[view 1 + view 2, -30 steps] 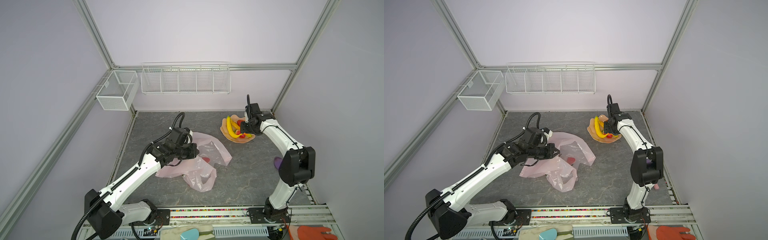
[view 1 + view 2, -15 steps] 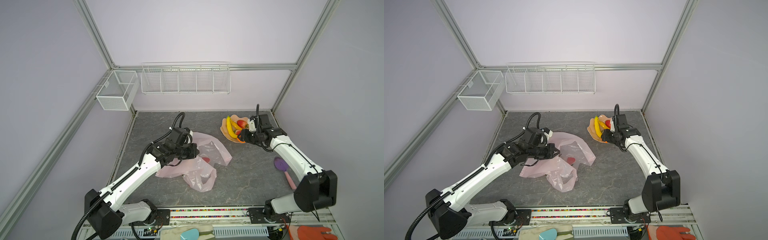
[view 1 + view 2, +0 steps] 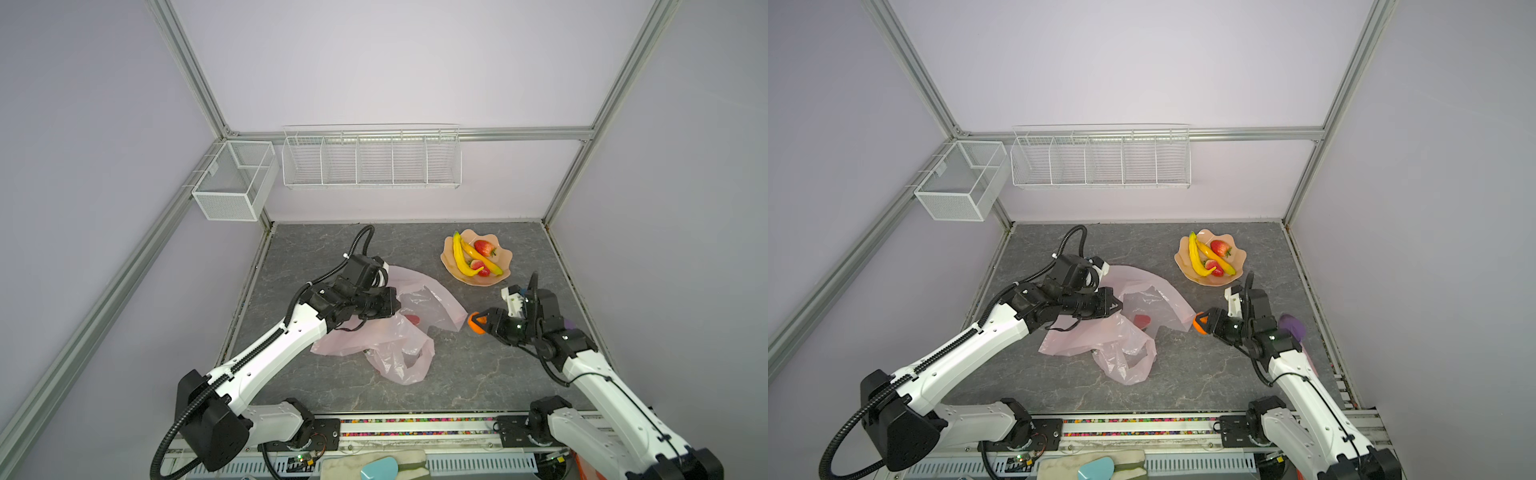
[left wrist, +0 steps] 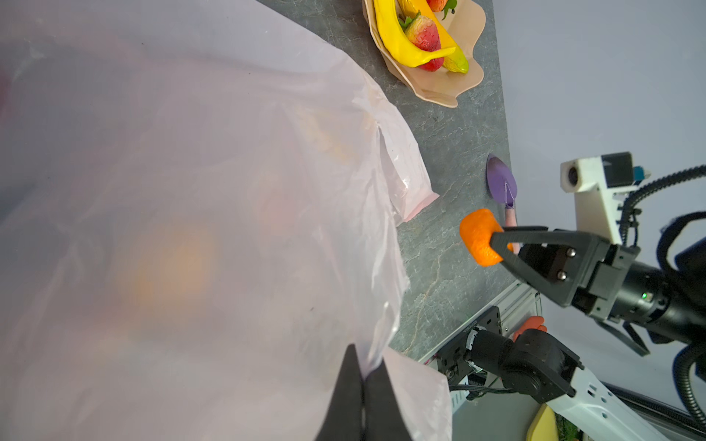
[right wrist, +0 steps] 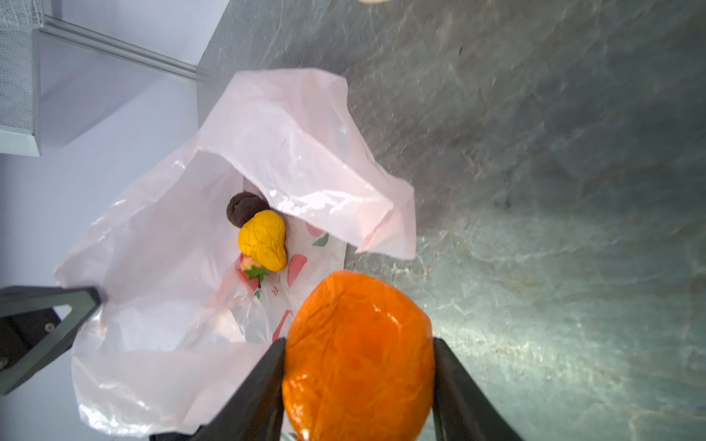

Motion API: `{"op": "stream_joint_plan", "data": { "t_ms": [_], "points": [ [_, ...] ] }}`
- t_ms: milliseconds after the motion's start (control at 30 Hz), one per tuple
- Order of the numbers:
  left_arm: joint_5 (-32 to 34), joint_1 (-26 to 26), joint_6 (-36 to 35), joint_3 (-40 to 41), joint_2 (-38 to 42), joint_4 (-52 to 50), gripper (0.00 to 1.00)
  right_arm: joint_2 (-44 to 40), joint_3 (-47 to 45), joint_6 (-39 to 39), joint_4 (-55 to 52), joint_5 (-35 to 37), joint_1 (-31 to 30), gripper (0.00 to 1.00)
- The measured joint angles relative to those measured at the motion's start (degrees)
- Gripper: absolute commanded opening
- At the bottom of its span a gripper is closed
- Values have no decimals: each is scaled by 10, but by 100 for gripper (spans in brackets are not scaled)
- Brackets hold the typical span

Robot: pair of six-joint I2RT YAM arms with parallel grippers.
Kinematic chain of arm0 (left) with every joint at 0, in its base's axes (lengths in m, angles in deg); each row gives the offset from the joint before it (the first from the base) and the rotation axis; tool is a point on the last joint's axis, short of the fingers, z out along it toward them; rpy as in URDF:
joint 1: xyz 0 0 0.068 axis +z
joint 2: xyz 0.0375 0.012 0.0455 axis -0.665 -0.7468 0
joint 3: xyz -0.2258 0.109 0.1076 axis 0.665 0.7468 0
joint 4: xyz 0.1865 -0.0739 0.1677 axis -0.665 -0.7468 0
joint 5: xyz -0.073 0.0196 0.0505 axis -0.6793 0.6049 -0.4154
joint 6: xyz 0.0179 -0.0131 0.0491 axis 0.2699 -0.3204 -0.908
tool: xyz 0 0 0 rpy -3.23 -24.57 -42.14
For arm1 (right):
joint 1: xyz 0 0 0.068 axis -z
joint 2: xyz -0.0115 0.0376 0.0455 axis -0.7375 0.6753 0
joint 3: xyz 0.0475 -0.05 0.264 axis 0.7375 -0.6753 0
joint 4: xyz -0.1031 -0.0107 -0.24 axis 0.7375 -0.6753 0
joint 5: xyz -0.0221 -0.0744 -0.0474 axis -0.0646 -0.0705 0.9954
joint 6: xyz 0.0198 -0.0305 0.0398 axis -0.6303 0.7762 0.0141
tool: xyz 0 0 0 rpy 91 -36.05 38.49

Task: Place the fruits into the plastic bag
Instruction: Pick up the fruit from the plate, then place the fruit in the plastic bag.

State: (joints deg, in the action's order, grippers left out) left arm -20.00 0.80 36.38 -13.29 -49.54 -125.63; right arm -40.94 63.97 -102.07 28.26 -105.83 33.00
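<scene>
Right gripper [image 3: 478, 323] pinching tangerine [image 4: 477, 235]; left gripper [image 4: 363, 382] pinching bag [image 3: 419, 297] rim. Risk: bag mouth sags, deflecting tangerine outside.

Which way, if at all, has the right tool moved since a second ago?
Yes. The right tool, gripping the tangerine, has left the bowl, coming forward from the back wall toward the plastic bag.

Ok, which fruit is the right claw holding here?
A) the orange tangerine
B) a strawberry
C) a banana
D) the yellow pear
A: the right claw is shut on the orange tangerine; the bananas lie in the bowl, the pear in the plastic bag.
</scene>
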Motion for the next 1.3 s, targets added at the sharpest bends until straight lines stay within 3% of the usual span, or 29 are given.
{"op": "stream_joint_plan", "data": {
  "t_ms": [233,467,833,1300],
  "points": [
    [-6,0,0,0,-12,2,0,-92,-83,-69,16,-9,-21,42],
    [-13,0,0,-1,-14,8,0,-58,-88,-106,68,-8,-61,40],
    [-15,0,0,-1,-14,10,0,97,-62,-152,200,22,-182,39],
    [-26,0,0,-1,-10,10,0,363,80,-187,353,49,-298,36]
  ]
}}
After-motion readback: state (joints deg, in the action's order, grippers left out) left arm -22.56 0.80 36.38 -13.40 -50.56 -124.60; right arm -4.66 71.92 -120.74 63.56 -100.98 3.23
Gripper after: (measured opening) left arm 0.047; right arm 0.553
